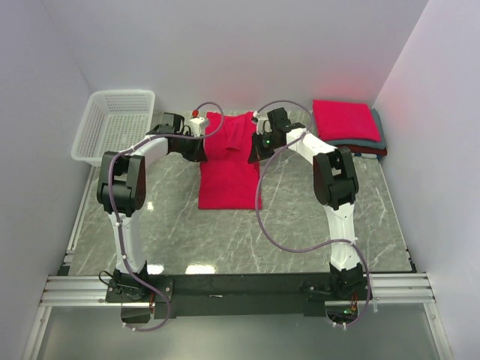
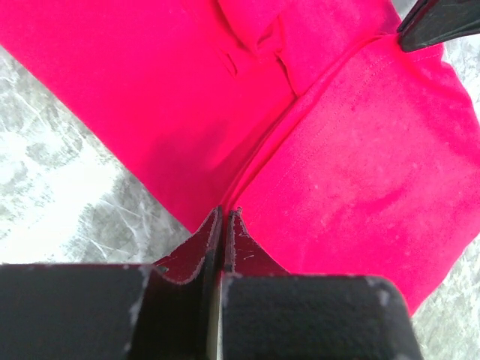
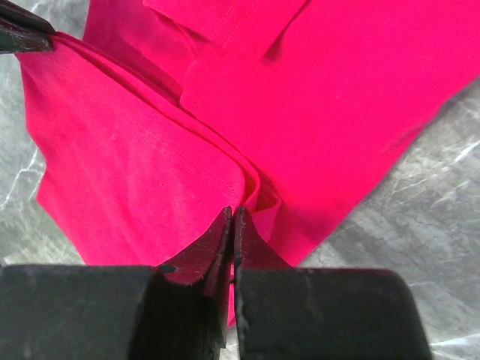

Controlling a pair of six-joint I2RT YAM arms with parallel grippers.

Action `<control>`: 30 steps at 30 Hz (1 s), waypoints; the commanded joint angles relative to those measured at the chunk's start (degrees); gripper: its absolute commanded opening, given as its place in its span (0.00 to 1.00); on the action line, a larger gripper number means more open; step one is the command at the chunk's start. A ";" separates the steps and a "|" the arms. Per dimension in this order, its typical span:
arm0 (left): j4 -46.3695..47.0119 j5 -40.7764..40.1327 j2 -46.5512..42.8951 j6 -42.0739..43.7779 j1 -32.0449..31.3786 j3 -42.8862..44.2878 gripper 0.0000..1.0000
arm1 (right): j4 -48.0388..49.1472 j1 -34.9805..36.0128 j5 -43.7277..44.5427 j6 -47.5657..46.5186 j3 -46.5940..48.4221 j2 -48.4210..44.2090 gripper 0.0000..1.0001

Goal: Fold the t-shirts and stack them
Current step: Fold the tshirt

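A bright red t-shirt (image 1: 229,169) lies at the table's middle back, its upper part doubled over itself. My left gripper (image 1: 202,152) is shut on the shirt's left edge; in the left wrist view the jaws (image 2: 225,215) pinch the red cloth (image 2: 337,150) at a fold. My right gripper (image 1: 253,154) is shut on the shirt's right edge; in the right wrist view the jaws (image 3: 233,215) pinch layered red cloth (image 3: 135,172). A stack of folded shirts (image 1: 345,120) sits at the back right, red on top, grey and dark red edges below.
A white lattice basket (image 1: 116,124) stands at the back left. Marbled grey table (image 1: 300,210) shows around the shirt. White walls close in the back and both sides. The other gripper's dark fingertip shows in each wrist view (image 2: 442,22) (image 3: 22,34).
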 commanded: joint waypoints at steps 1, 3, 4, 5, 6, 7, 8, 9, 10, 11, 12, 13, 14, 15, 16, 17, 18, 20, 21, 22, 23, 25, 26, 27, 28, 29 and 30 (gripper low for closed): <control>2.54 -0.78 -0.35 0.01 0.42 1.96 0.01 | 2.67 0.07 1.83 -1.03 0.67 -2.38 0.00; 3.68 -1.14 -0.35 -0.26 0.77 1.44 0.01 | 3.55 0.07 2.53 -0.86 0.49 -1.76 0.00; 3.69 -1.31 -0.17 -0.08 0.94 1.44 0.01 | 3.81 0.07 3.06 -0.77 0.41 -1.85 0.00; 3.60 -1.31 -0.08 0.00 1.12 1.44 0.01 | 4.16 -0.02 3.15 -0.59 0.14 -1.76 0.00; 3.43 -1.49 0.18 0.18 1.21 1.61 0.01 | 4.25 -0.10 3.50 -0.50 0.05 -1.59 0.00; 3.08 -1.92 0.36 0.35 1.30 1.70 0.01 | 4.25 -0.11 3.94 -0.50 0.05 -1.41 0.00; 2.99 -2.19 0.88 0.44 1.30 1.79 0.01 | 4.25 -0.02 4.64 -0.50 0.14 -1.24 0.00; 2.90 -2.54 1.23 0.62 1.30 2.13 0.01 | 4.25 -0.10 4.99 -0.50 0.05 -0.97 0.00; 2.46 -2.89 1.67 0.53 1.30 2.40 0.01 | 4.43 -0.19 5.61 -0.50 0.05 -0.88 0.00; 2.20 -2.98 2.37 0.62 1.30 2.66 0.01 | 4.52 -0.11 5.87 -0.50 0.14 -0.79 0.00; 1.85 -3.07 2.81 0.45 1.21 3.62 0.01 | 4.26 -0.11 6.22 -0.59 0.23 -0.53 0.00; 1.15 -3.33 3.69 0.44 1.30 4.07 0.01 | 4.08 -0.11 6.58 -0.68 0.40 -0.36 0.00; 0.18 -2.90 4.22 0.53 1.30 4.68 0.01 | 3.90 -0.11 6.93 -0.77 0.93 -0.18 0.00; -0.26 -2.81 4.57 0.71 1.21 5.99 0.01 | 3.29 -0.02 7.11 -0.77 1.19 0.17 0.00; -0.53 -2.81 5.01 0.71 1.30 6.44 0.01 | 3.03 -0.10 7.28 -0.85 1.37 0.35 0.00; -0.96 -2.63 5.36 0.71 1.21 6.79 0.01 | 2.85 -0.11 7.54 -0.86 1.81 0.52 0.00; -1.14 -2.55 5.54 0.88 1.21 7.41 0.03 | 2.33 -0.11 7.72 -0.94 2.07 0.96 0.00; -1.14 -2.46 5.72 0.88 1.21 7.76 0.08 | 1.53 -0.11 8.07 -1.03 3.04 1.40 0.02; -1.32 -2.02 5.72 1.15 1.12 8.02 0.11 | 1.01 -0.11 8.34 -1.03 3.22 1.66 0.03; -1.58 -1.84 5.81 1.23 1.12 8.11 0.13 | 0.91 -0.11 8.69 -1.03 3.30 1.58 0.06; -1.58 -1.84 5.72 1.24 1.12 8.20 0.16 | 1.26 -0.11 9.04 -0.94 2.87 1.32 0.14; -1.94 -1.84 5.63 1.41 1.03 8.20 0.27 | 1.18 -0.11 9.65 -1.12 2.60 0.18 0.18; -2.02 -1.93 5.11 1.41 1.03 8.03 0.31 | 1.26 -0.11 9.92 -0.94 2.08 -1.05 0.23; -2.11 -1.76 4.76 1.41 1.03 7.85 0.35 | 1.44 -0.11 10.27 -0.94 1.73 -1.75 0.27; -2.02 -1.84 3.45 1.41 1.03 7.50 0.41 | 1.44 -0.11 10.45 -1.12 1.29 -2.54 0.28; -1.76 -1.75 2.65 1.41 1.21 6.28 0.43 | 1.62 -0.02 10.71 -1.29 0.33 -4.29 0.31; -1.41 -1.67 1.69 1.50 1.30 5.40 0.46 | 1.88 -0.10 11.15 -1.38 -0.29 -5.18 0.39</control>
